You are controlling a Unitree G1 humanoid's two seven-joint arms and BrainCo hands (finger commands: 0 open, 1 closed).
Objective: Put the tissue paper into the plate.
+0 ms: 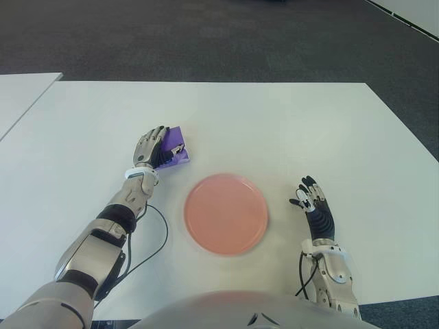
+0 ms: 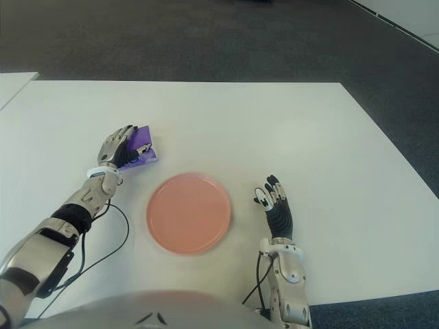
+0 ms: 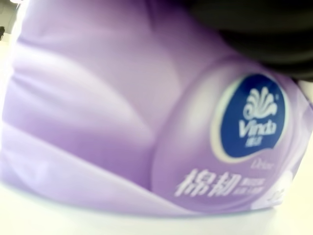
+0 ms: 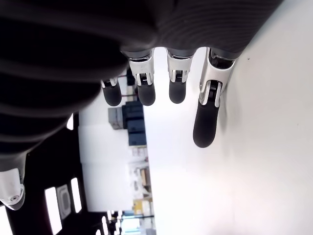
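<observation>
Tissue paper pack [image 1: 175, 147], purple wrapper, lies on the white table [image 1: 288, 130], beyond and to the left of the plate [image 1: 226, 214], apart from it. Left wrist view: the pack [image 3: 122, 122] fills almost the whole frame; blue oval "Vinda" logo with white lettering below it on the wrapper, dark part of the hand along one edge of the frame, white table surface under the pack. Left hand [image 1: 152, 150] is on the pack's left side, fingers laid over the pack's near-left part, thumb side toward the plate; contact with the wrapper is evident in the eye views, but whether the fingers have closed fully around the pack cannot be told. Pack sits flat on the table, not lifted as far as can be seen. Plate: round, salmon-pink, shallow rim, nothing in it, placed in front of the robot near the table's centre line. Right hand [image 1: 312, 205] shows to the right of the plate, just apart from its rim, palm facing left toward the plate, fingers pointing away from the robot. Right wrist view: fingers [image 4: 205, 115] extended and relaxed, slightly spread, holding nothing; white table alongside them. A black cable [image 1: 152, 240] runs along the table by the left forearm. A second white table [image 1: 17, 96] shows at far left, separated from the main one by a narrow gap. Dark carpet floor [image 1: 206, 41] beyond the table's far edge.
</observation>
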